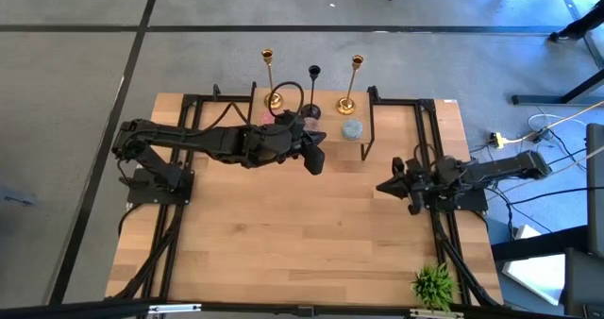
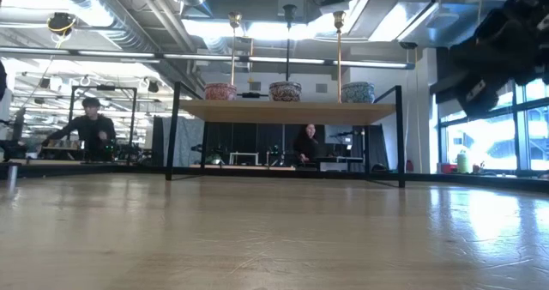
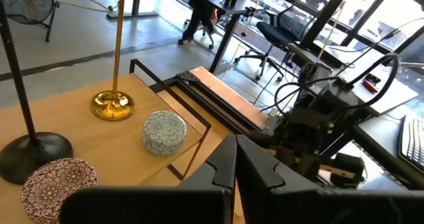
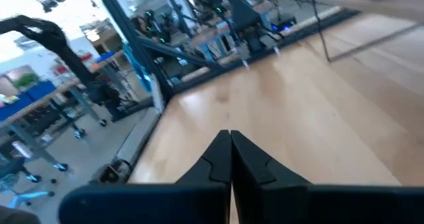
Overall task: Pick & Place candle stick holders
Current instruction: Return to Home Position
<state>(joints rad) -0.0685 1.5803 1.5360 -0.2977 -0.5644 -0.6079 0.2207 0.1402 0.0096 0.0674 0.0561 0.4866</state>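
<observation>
Retracting over the table (image 1: 283,253) clear of the shelf (image 2: 287,111) required the left gripper (image 1: 315,160) to rise first, then withdraw without brushing the sticks (image 2: 286,45). Its fingers were pressed together, empty; the right gripper (image 1: 389,189), moving over the table's right side, was likewise closed. Three sticks stood on the shelf behind three squat holders (image 2: 358,92). The low view showed all three; the high view only partly hid the middle holder beneath the left arm.

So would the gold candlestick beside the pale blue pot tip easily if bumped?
Probably: the gold candlestick is a tall thin stem on a small round base, so a high nudge may topple it. Its shiny metal looks stiff, likely slippery.
</observation>
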